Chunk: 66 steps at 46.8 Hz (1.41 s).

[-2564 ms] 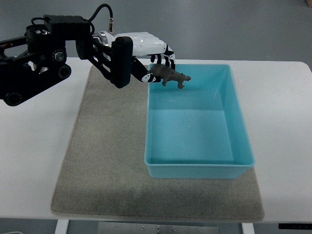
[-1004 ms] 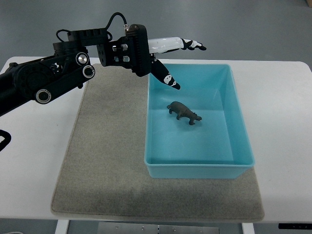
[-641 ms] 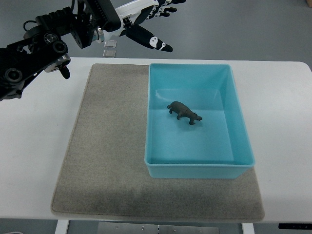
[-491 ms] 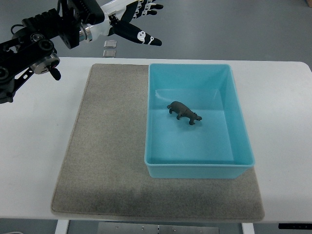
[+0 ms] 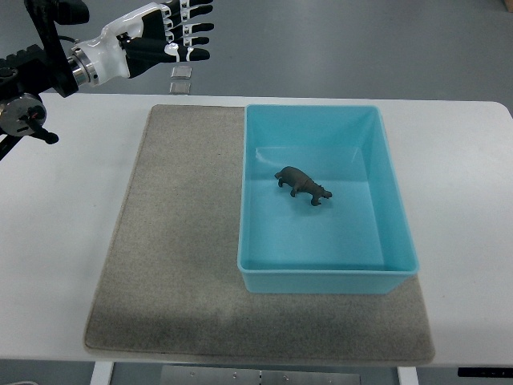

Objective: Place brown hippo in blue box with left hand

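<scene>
**Hippo in the box, hand clear**

Hippo (image 5: 302,184) stands on the floor of the blue box (image 5: 394,200), a little above the middle and apart from every wall. Fingers (image 5: 190,30) of the left hand (image 5: 164,36) are spread and straight, holding nothing, up at the picture's top left, well apart from the box and beyond the table's far edge. Behind the hand the white wrist runs into the black arm (image 5: 32,72), which enters from the left edge. No right arm shows.

By the look of it the task is done, so little can go wrong. The main risk would be the arm swinging low across the mat (image 5: 176,241) and clipping the box rim, which could shove the light box or tip the hippo over. The toy is small and would topple easily if the box were jolted.

No brand, label or readable writing shows. Two small squares (image 5: 181,79) lie on the floor beyond the table, blank as far as I can tell.
</scene>
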Motion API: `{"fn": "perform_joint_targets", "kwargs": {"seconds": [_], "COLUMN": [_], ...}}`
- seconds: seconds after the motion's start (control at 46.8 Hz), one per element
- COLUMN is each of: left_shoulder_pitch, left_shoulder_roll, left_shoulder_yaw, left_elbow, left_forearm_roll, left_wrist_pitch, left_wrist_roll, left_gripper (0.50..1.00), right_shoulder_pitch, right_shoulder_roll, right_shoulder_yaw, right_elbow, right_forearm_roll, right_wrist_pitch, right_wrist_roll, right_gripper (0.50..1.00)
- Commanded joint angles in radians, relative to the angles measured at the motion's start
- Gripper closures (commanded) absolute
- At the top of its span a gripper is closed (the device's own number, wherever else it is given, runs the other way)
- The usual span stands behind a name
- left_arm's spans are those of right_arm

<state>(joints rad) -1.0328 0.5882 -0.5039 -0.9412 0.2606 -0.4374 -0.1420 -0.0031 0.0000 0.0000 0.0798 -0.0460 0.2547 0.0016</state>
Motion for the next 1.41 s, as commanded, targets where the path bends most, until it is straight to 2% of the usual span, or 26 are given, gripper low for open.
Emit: {"fn": "perform_joint_targets", "kwargs": {"seconds": [0.0,0.256,0.47,0.684,0.94,1.389], "left_shoulder_pitch": [0.020,0.082,0.120,0.166,0.221,0.226], "left_shoulder_roll": [0.012,0.025,0.022,0.016,0.009,-0.021], "left_shoulder_yaw": [-0.001,-0.008,-0.015,-0.013,-0.087,-0.097], "left_elbow": [0.016,0.130,0.222,0.222,0.225,0.219], "left_forearm_roll": [-0.107,-0.409,-0.549,-0.604,-0.659,-0.681], "left_wrist_pitch": [-0.020,-0.173,-0.173,-0.173,-0.173,-0.173], "left_wrist_roll": [0.050,0.110,0.128,0.183,0.187,0.187], "left_gripper": [0.501,0.501,0.500,0.500,0.500,0.500], "right_shoulder_pitch": [0.000,0.000,0.000,0.000,0.000,0.000], "right_shoulder_roll": [0.000,0.000,0.000,0.000,0.000,0.000], "right_shoulder_yaw": [0.000,0.000,0.000,0.000,0.000,0.000], "right_elbow": [0.000,0.000,0.000,0.000,0.000,0.000], "right_forearm_roll": [0.000,0.000,0.000,0.000,0.000,0.000], "right_wrist_pitch": [0.000,0.000,0.000,0.000,0.000,0.000], "right_wrist_roll": [0.000,0.000,0.000,0.000,0.000,0.000], "right_gripper": [0.564,0.564,0.564,0.564,0.564,0.564]}}
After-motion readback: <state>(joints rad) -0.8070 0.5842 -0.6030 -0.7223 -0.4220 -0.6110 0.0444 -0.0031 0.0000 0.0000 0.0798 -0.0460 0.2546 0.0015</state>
